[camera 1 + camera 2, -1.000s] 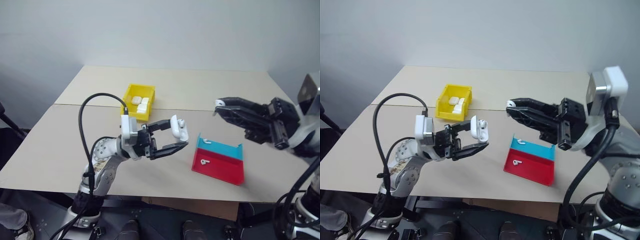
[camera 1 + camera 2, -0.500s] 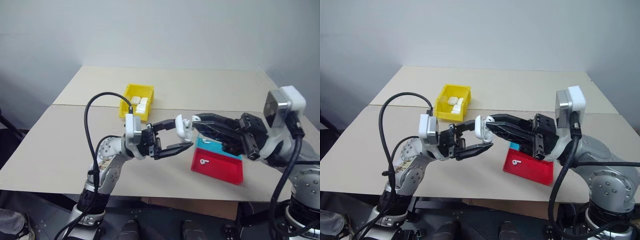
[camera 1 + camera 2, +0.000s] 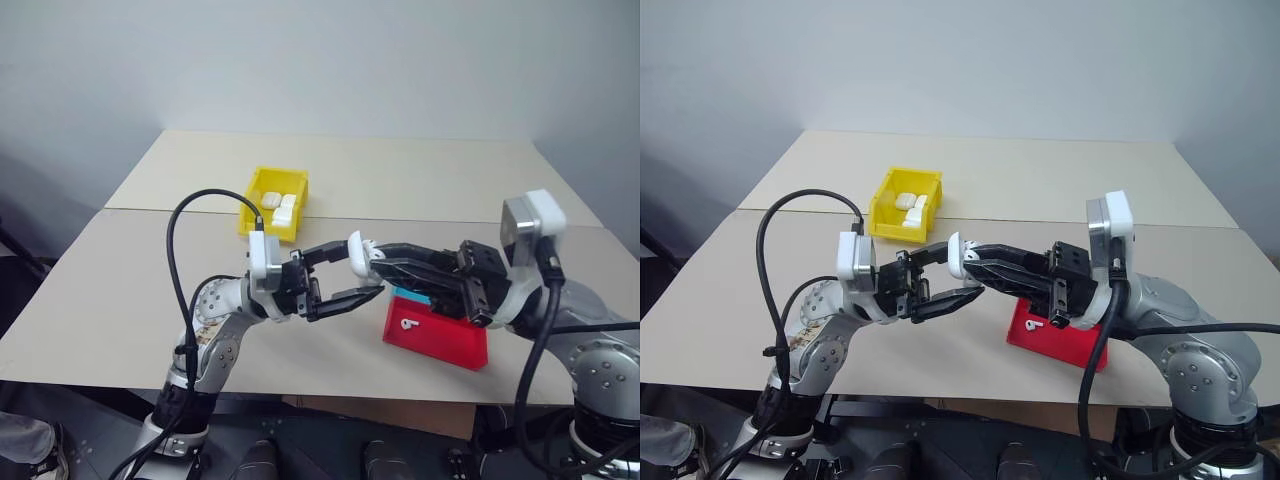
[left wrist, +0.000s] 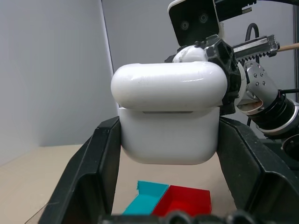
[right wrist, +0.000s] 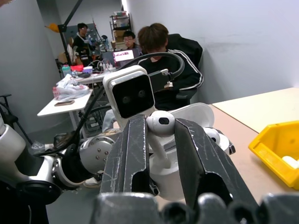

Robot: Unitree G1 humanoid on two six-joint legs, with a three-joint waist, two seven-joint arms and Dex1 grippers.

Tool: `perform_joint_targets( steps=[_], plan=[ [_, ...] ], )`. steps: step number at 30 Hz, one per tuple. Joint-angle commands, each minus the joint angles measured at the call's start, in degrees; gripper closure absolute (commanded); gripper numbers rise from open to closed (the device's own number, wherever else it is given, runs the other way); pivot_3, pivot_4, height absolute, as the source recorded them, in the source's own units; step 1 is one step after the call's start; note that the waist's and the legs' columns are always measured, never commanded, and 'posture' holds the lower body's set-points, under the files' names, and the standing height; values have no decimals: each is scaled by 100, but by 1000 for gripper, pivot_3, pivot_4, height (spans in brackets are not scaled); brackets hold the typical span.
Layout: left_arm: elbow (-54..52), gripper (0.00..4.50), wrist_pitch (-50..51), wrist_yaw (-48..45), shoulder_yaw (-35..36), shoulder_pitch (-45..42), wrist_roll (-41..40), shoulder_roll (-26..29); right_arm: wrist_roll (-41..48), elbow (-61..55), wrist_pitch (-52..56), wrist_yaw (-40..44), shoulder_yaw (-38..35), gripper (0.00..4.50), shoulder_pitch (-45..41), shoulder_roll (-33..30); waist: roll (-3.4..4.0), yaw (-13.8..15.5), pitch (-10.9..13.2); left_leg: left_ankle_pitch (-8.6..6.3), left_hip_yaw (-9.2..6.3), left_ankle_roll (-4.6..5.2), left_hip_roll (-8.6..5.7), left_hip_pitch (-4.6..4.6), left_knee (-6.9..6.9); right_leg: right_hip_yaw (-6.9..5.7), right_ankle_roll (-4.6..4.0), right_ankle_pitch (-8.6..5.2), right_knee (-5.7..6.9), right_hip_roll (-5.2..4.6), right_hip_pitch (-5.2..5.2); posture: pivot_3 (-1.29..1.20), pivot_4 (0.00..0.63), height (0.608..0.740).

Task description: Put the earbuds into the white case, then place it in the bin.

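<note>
The white case (image 4: 169, 119) sits clamped between the fingers of the left gripper (image 3: 362, 272), held up above the table (image 3: 420, 175) with its lid ajar, and the right gripper (image 5: 161, 140), closed on one earbud (image 5: 161, 122), holds it right at the case's open top. If the stem meets the rim off-line, the earbud could slip out and drop to the table, or the push could twist the case in its grip. Another earbud (image 3: 406, 323) lies in the red and teal tray (image 3: 445, 340), and the yellow bin (image 3: 274, 203) stands well apart behind.
</note>
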Motion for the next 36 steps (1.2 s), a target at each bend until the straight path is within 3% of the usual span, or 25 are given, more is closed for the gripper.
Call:
perform_joint_targets(
  steps=[1, 5, 10, 21, 28, 31, 36],
  plan=[
    [-192, 1730, -73, 16, 25, -24, -11, -10, -10, -118, -214, 80, -46, 3819, 20, -98, 0, 3, 0, 1, 0, 3, 0, -3, 0, 0, 1, 1, -4, 0, 0, 0, 150, 740],
    [-139, 1730, -130, 18, 38, -27, 23, -32, -57, -127, -269, 136, 3, 3819, 56, -149, 0, 8, 0, 4, 0, 12, -1, -9, 0, 0, 3, 3, -13, 0, -1, 0, 150, 740],
    [-126, 1730, -96, 30, 68, -50, 6, -34, -261, -203, -371, 195, 113, 2313, 132, -191, 0, 10, 0, 3, -1, 11, -1, -9, 1, 0, 4, 3, -13, 0, -1, 0, 150, 740],
    [17, 1730, -156, -45, 42, -66, 79, -4, -643, -176, -950, 380, -102, 2313, 326, -202, 0, 13, 0, 1, -1, 8, -2, -10, 2, 0, 4, 3, -15, 0, -1, 0, 150, 740],
    [577, 1730, -389, -155, -62, -235, 401, -103, 24, 133, -543, 408, -479, 2313, -328, -838, 0, 15, 0, 1, -1, 8, -4, -11, 8, 1, 4, 5, -15, 0, 0, 0, 150, 740],
    [823, 1730, -539, -242, -111, -338, 505, -182, -94, 233, -330, 254, -70, 2911, -930, -1016, 0, 3, 0, -1, -2, 4, -3, -10, 5, 0, 2, 6, -16, 0, -1, 0, 150, 740],
    [1070, 1730, -766, -323, -230, -445, 658, -355, -705, 313, -232, 417, 696, 4468, -1592, -1143, 0, 8, 0, 1, -3, 7, -4, -15, 1, -1, 2, 6, -18, 0, -5, 0, 150, 740]
  ],
)
